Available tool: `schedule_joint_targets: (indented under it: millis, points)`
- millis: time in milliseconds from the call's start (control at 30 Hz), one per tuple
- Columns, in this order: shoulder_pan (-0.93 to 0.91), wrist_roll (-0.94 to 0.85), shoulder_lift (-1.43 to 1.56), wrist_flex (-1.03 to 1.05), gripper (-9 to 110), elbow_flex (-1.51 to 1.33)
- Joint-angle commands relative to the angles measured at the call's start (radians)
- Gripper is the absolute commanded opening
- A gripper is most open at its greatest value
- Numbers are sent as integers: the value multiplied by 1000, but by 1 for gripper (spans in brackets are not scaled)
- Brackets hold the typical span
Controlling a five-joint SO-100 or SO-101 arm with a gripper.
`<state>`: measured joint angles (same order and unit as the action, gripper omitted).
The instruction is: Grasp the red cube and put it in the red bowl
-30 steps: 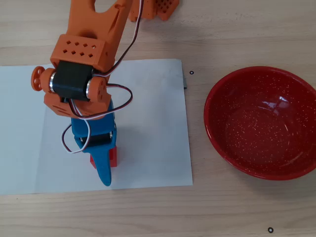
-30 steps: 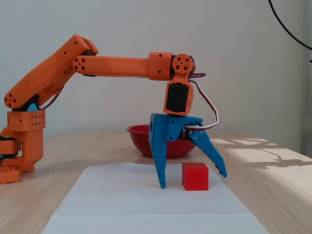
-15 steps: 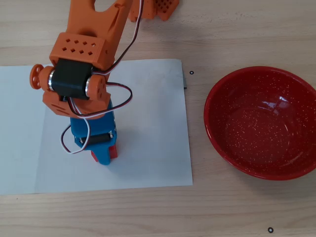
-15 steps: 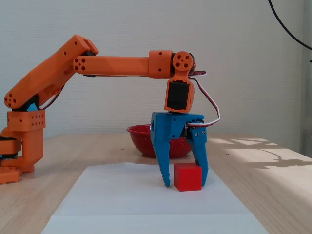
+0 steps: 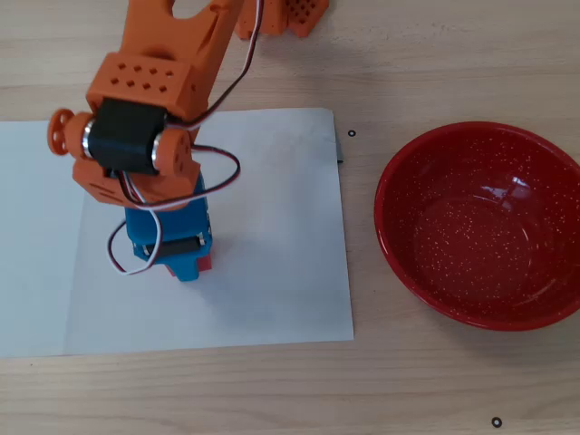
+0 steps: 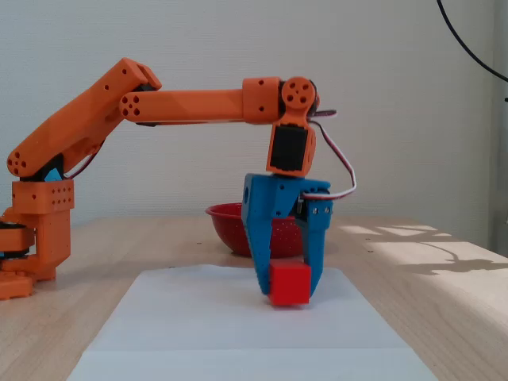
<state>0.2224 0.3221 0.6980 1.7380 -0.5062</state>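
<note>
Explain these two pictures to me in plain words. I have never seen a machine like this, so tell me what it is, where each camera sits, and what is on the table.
It is a small orange robot arm ending in a blue two-finger gripper. One picture looks straight down from above; the other is taken from table height, to the side. On the wooden table lies a white paper sheet. The gripper's fingers are closed around a small red cube, which sits at or just above the paper. The big red bowl with white speckles stands beside the sheet, empty.
</note>
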Motion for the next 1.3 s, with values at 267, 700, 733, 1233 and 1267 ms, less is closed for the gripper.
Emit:
schedule_joint_targets:
  millis: [267,700,733,1233,1267]
  points:
    - [-31,-46,364,123,0,130]
    - [-201,-141,775,140,0,-150]
    - [-222,-153,801,140,0,-167]
    - [-618,-377,980,37,0,-324]
    - [-641,-391,985,17,0,-334]
